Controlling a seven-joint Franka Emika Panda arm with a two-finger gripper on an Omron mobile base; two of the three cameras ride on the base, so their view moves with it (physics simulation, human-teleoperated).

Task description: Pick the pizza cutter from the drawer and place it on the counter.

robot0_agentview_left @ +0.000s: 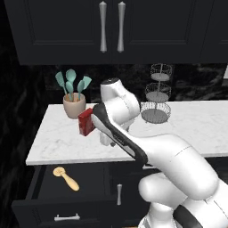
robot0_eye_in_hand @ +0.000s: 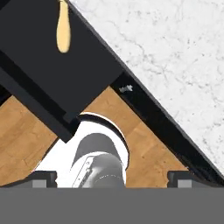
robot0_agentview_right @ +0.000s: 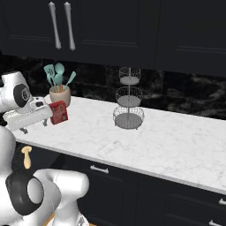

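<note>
We judge that we are at the reaching step: the drawer point(robot0_agentview_left: 67, 187) stands pulled out below the counter point(robot0_agentview_left: 58, 142), and the pizza cutter point(robot0_agentview_left: 66, 177) lies flat on its dark floor, not yet touched. In the left base view its pale round wheel points toward the back of the drawer and its tan wooden handle runs toward the front and to the right. The gripper point(robot0_eye_in_hand: 112, 178) hangs over the counter's front edge, above and to the right of the open drawer, with its camera looking straight down; in the hand view the two dark finger tips sit far apart at the bottom corners with nothing between them, so we read the jaws as spread wide and empty. In that view the cutter's handle point(robot0_eye_in_hand: 63, 26) shows at the top edge, well away from the finger tips, so the tool is clearly off to one side of the hand rather than under it. The next move, as we see it, calls for carrying the hand sideways over the drawer, lining the fingers across the handle, then lowering into the drawer without catching the counter's thick edge. A red box point(robot0_agentview_left: 86, 121) and a crock of teal spatulas point(robot0_agentview_left: 73, 95) stand on the counter nearby, apart from this work.
</note>
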